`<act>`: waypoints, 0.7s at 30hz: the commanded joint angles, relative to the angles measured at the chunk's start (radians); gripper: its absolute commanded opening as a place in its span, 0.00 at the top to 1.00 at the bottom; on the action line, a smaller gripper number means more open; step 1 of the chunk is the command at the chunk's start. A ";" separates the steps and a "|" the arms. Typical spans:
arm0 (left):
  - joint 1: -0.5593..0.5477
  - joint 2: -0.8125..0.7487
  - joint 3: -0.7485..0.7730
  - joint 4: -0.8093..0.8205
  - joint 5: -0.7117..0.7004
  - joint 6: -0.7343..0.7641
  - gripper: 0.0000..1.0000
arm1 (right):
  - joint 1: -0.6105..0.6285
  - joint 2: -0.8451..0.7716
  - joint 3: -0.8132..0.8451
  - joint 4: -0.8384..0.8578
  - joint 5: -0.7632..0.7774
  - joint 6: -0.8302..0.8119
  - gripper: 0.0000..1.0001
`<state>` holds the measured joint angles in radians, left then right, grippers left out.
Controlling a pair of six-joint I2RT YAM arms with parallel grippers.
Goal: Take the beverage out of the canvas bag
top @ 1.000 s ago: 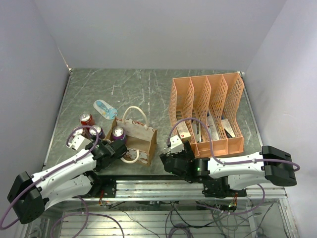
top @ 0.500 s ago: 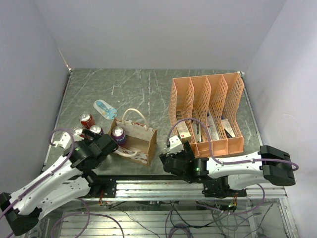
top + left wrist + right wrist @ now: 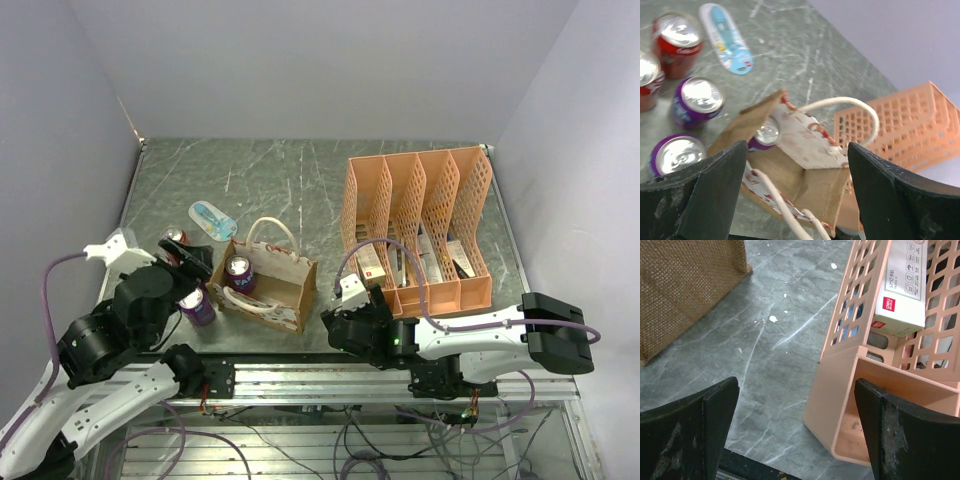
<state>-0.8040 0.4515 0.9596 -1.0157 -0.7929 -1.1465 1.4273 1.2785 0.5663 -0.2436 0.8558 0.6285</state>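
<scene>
My left gripper hangs with its fingers spread wide, gripping nothing. Directly beneath it sits the canvas bag, and the beverage, a purple can, stands upright in the bag's corner nearer my left finger. Beyond that finger stands a red can whose white script I can't read. My right gripper is equally spread and empty, with the orange rack by its right finger.

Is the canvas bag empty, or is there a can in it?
Not empty: one purple can stands upright inside the bag, at one end, its silver top showing in the top and left wrist views.
</scene>
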 commanded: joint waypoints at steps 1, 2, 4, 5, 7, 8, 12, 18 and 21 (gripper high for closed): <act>0.005 0.026 0.015 0.254 0.207 0.344 0.08 | 0.010 0.011 0.024 -0.009 0.030 0.023 0.00; 0.005 0.054 0.020 0.254 0.229 0.356 0.08 | 0.009 0.014 0.023 -0.010 0.030 0.023 0.00; 0.005 0.126 0.039 0.252 0.285 0.394 0.10 | 0.011 0.017 0.026 -0.009 0.031 0.024 0.00; 0.005 0.171 0.052 0.250 0.314 0.413 0.11 | 0.011 0.020 0.027 -0.011 0.031 0.024 0.00; 0.005 0.267 0.081 0.240 0.358 0.439 0.13 | 0.011 0.027 0.031 -0.013 0.032 0.023 0.00; 0.006 0.312 0.095 0.238 0.381 0.453 0.14 | 0.012 0.032 0.033 -0.015 0.033 0.025 0.00; 0.005 0.524 0.126 0.203 0.385 0.438 0.18 | 0.013 0.042 0.042 -0.028 0.041 0.034 0.00; 0.005 0.661 0.087 0.220 0.400 0.348 0.20 | 0.018 0.039 0.041 -0.036 0.051 0.043 0.00; 0.005 0.638 0.031 0.272 0.444 0.308 0.19 | 0.019 0.033 0.038 -0.033 0.050 0.041 0.00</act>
<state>-0.8028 1.1316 1.0367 -0.8001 -0.4191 -0.7803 1.4372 1.3136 0.5892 -0.2646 0.8799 0.6437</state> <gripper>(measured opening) 0.804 0.999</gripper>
